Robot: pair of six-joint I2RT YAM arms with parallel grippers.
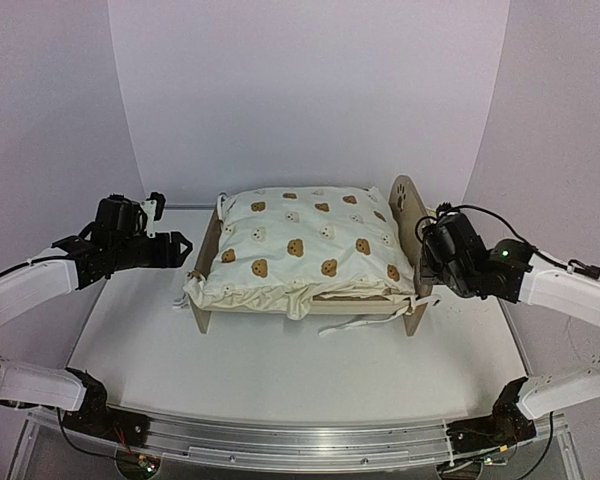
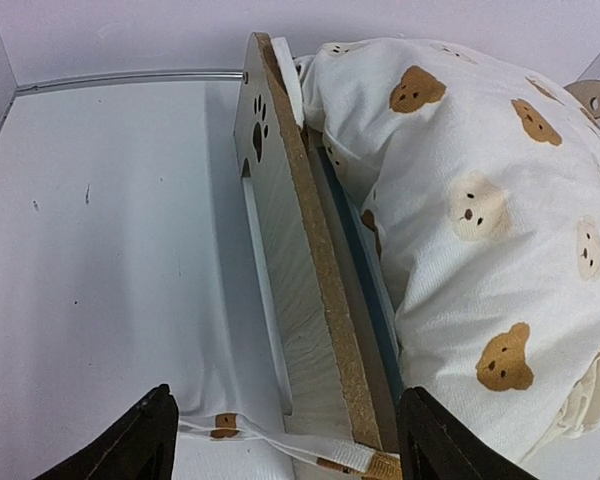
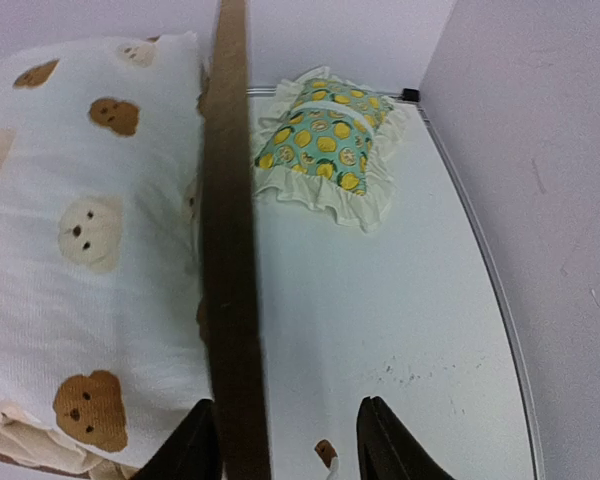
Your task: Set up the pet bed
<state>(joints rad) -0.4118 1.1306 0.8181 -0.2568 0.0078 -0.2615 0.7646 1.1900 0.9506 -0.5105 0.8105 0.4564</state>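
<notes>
The pet bed (image 1: pixel 330 308), a light-wood frame with paw-print end boards, stands mid-table. A cream bear-print cushion (image 1: pixel 300 245) lies puffed up on it. My left gripper (image 1: pixel 183 250) hovers open at the left end board (image 2: pixel 300 290). Its black fingers (image 2: pixel 140 445) stand wide apart, one on each side of the board's near end, with a cushion tie (image 2: pixel 280 440) lying between them. My right gripper (image 1: pixel 423 262) is open at the right end board (image 3: pixel 230 250). That board runs close beside its left finger (image 3: pixel 195 445), and a clear gap separates it from the other finger.
A small lemon-print pillow (image 3: pixel 325 140) lies on the table beyond the right end board, near the right wall. A loose white tie (image 1: pixel 365 322) trails on the table in front of the bed. White walls enclose the table on three sides.
</notes>
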